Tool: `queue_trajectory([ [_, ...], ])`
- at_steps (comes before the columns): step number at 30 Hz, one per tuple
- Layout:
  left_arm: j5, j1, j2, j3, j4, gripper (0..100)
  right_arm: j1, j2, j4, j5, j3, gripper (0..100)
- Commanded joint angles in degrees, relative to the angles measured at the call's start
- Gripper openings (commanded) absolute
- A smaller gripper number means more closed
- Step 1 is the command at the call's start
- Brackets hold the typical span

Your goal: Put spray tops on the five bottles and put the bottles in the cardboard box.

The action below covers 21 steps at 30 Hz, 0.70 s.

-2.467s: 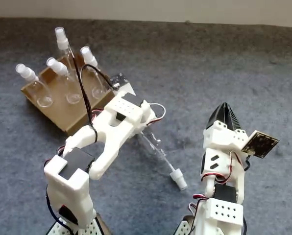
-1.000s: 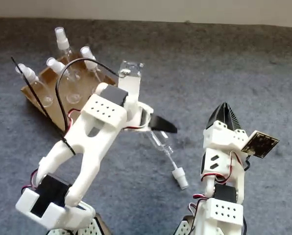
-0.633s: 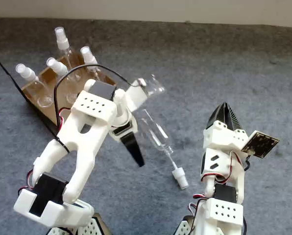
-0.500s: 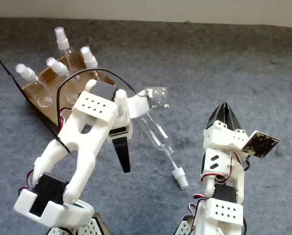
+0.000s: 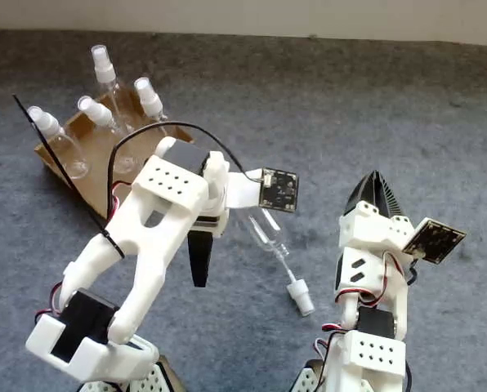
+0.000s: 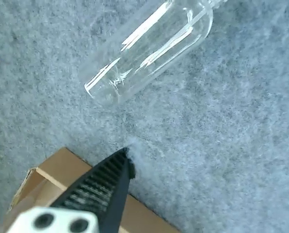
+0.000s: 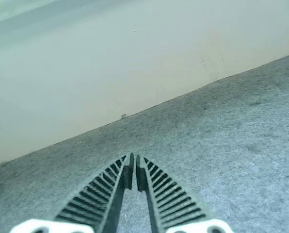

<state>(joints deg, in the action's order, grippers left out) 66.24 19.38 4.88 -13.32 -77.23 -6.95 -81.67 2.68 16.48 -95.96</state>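
Observation:
A clear bottle [image 5: 264, 229] lies on its side on the grey carpet. Its white spray top [image 5: 299, 298] lies just beyond the neck, joined to it by the thin tube. My left gripper [image 5: 198, 263] hangs open just left of the bottle and touches nothing. In the left wrist view one black finger [image 6: 105, 184] points at the carpet near the bottle [image 6: 149, 46]. My right gripper [image 5: 375, 181] is shut and empty to the right of the bottle, and its fingers [image 7: 133, 162] point toward a pale wall. The cardboard box [image 5: 96, 192] at the far left holds several upright bottles [image 5: 104, 69] with spray tops.
Grey carpet [image 5: 350, 106] stretches open behind and between the arms. A black cable [image 5: 60, 167] from the left arm loops over the box. A brown cardboard edge [image 6: 52, 174] lies under the left finger.
The left arm rose off the lying bottle and swung its gripper round from pointing right to pointing toward the arm's base. The bottle shifted slightly to the right, and the right arm stayed put.

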Motion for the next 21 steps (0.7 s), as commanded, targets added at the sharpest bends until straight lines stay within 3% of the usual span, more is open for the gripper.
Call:
queue_trajectory([
  [1, 1.85, 0.66, 0.04, 2.24, 0.88, 58, 0.57, -0.92, 0.31, -0.79, -8.13, 1.2],
  [7, 1.93, 2.07, -11.56, 12.18, 0.18, 58, 0.57, -0.92, 0.31, -0.79, -8.13, 1.2],
  [12, 10.81, 4.26, -21.41, 21.23, -6.07, 58, 0.57, -0.92, 0.31, -0.79, -8.13, 1.2],
  [21, 16.88, 6.46, -32.75, 33.36, -9.49, 58, 0.57, -0.92, 0.31, -0.79, -8.04, 1.2],
])
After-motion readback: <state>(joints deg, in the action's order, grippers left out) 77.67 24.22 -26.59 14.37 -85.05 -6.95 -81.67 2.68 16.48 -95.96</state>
